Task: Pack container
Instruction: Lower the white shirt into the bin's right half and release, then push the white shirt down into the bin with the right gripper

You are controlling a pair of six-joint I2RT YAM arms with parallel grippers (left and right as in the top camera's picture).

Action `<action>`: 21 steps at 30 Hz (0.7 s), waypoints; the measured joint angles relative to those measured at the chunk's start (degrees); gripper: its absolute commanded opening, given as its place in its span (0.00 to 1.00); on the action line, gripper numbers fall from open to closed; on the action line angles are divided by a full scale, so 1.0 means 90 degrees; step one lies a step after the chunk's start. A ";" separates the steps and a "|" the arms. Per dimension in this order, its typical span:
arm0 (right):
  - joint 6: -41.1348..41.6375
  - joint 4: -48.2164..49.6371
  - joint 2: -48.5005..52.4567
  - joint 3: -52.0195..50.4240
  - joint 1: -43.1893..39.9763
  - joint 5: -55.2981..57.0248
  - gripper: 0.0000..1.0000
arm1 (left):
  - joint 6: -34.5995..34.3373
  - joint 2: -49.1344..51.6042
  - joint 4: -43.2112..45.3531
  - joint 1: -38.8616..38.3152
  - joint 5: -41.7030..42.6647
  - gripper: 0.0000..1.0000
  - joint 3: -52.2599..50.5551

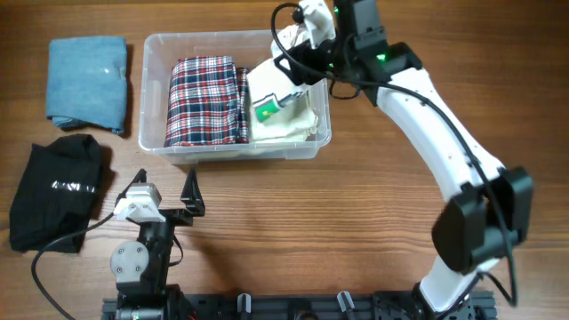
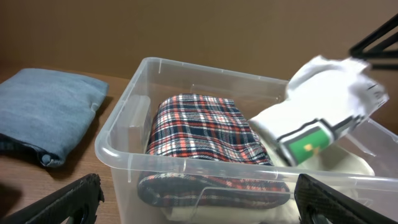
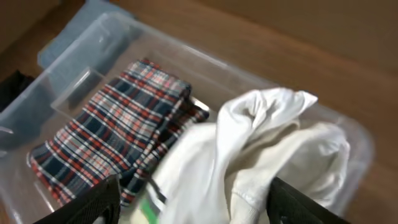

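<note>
The clear plastic container point(image 1: 153, 53) stands at the back middle of the table. A folded plaid shirt point(image 1: 206, 100) lies in its left half. A white garment with a green print point(image 1: 276, 102) is over its right half, blurred and partly raised. My right gripper point(image 1: 298, 53) is above the container's back right corner, jaws partly open, with the white garment point(image 3: 249, 149) between and under the fingers point(image 3: 196, 202). My left gripper point(image 1: 166, 188) is open and empty just in front of the container point(image 2: 124, 163). The plaid shirt point(image 2: 199, 134) and the white garment point(image 2: 323, 106) also show there.
A folded blue cloth point(image 1: 87, 82) lies left of the container and also shows in the left wrist view point(image 2: 43, 118). A black garment point(image 1: 58, 191) lies at the front left. Bare wooden table stretches in front of and to the right of the container.
</note>
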 measured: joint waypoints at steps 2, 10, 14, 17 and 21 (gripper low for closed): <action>-0.0095 -0.0007 -0.0342 0.0000 0.0005 0.0117 0.64 | 0.0000 0.0000 0.0000 0.0000 0.0000 1.00 0.0000; -0.0138 -0.0063 -0.0687 0.0015 0.0253 0.0287 0.61 | 0.0000 0.0000 0.0000 0.0000 0.0000 1.00 0.0000; -0.0124 0.0318 -0.0687 0.0015 0.0517 0.0287 0.59 | 0.0000 0.0000 0.0000 0.0000 0.0000 1.00 0.0000; 0.0024 0.0872 -0.0687 0.0019 0.0729 0.0277 0.59 | 0.0000 0.0000 0.0000 0.0000 0.0000 1.00 0.0000; 0.0236 0.1372 -0.0685 0.0022 0.0962 0.0073 0.57 | 0.0000 0.0000 0.0000 0.0000 0.0000 1.00 0.0000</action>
